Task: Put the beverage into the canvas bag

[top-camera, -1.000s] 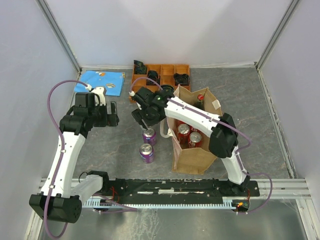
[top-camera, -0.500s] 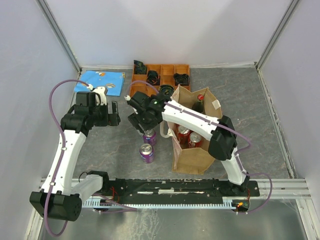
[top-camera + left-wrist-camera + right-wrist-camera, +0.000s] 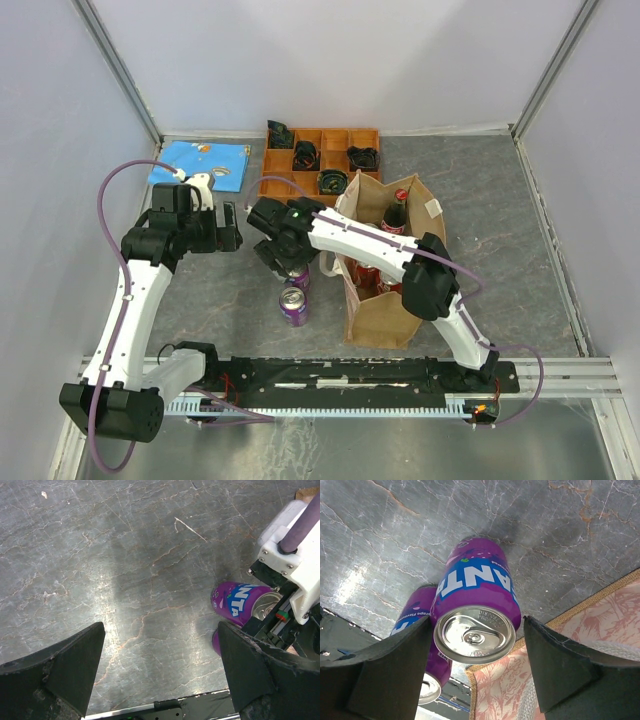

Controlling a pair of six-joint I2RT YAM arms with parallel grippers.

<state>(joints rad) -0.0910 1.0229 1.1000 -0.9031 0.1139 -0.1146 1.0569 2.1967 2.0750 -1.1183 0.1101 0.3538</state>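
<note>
Right wrist view: the right fingers (image 3: pixel 385 670) stand released around the upright purple Fanta can (image 3: pixel 475 605), just beside the canvas bag (image 3: pixel 600 615) near the table's (image 3: pixel 125 555) middle. The left fingers (image 3: pixel 55 670) are released too.

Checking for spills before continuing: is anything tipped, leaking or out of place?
Nothing stands out. The far purple can and near purple can stand upright on the table, the canvas bag upright with red cans and a bottle inside; no liquid shows.

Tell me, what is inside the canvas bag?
A red-labelled bottle and red cans are in the canvas bag. The right arm partly covers the cans; the bottom is hidden.
</note>
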